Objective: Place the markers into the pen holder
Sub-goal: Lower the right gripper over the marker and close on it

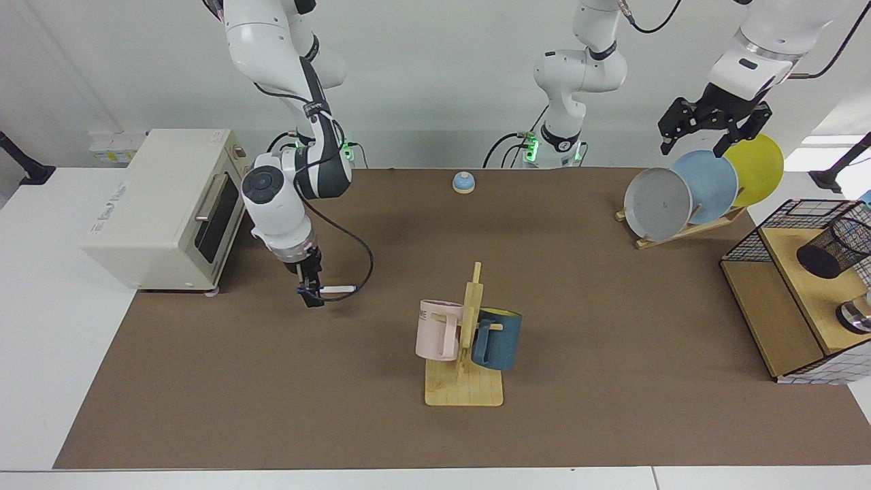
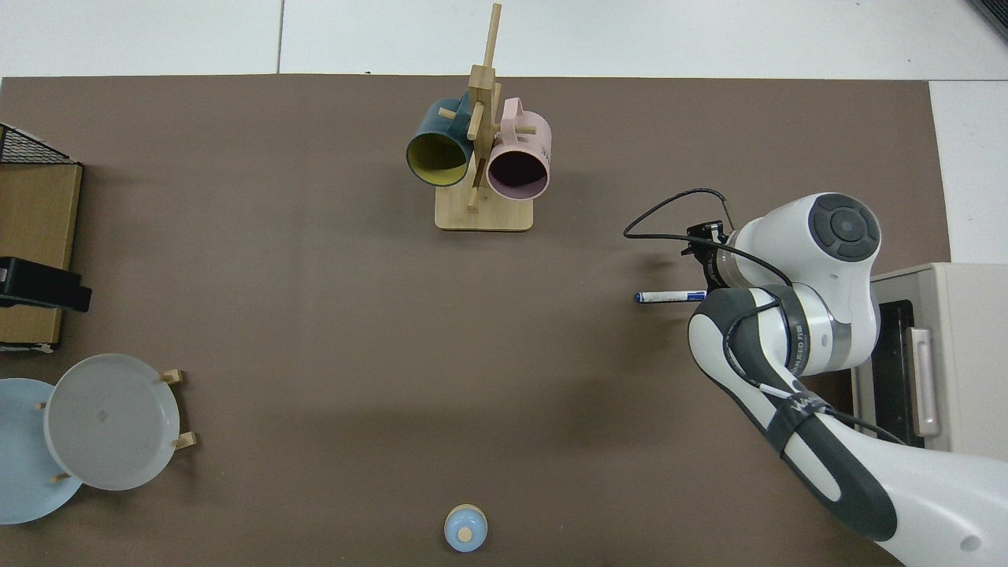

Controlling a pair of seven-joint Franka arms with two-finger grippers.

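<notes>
Right gripper (image 1: 312, 297) was lowered onto the capped end of the marker (image 1: 338, 290), which lay flat on the brown mat (image 1: 272, 381) beside the toaster oven (image 1: 163, 204); whether its fingers were clamped could not be told. Left gripper (image 1: 708, 133) was held spread apart above the plate rack (image 1: 680, 231). Pen holder (image 1: 833, 248) was tipped on the wooden shelf (image 1: 803, 299).

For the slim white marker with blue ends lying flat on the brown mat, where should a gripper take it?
Across the white barrel of the slim white marker, coming straight down: it lies flat, so only its long sides offer opposing faces. The right gripper is already down at its capped end.
</notes>
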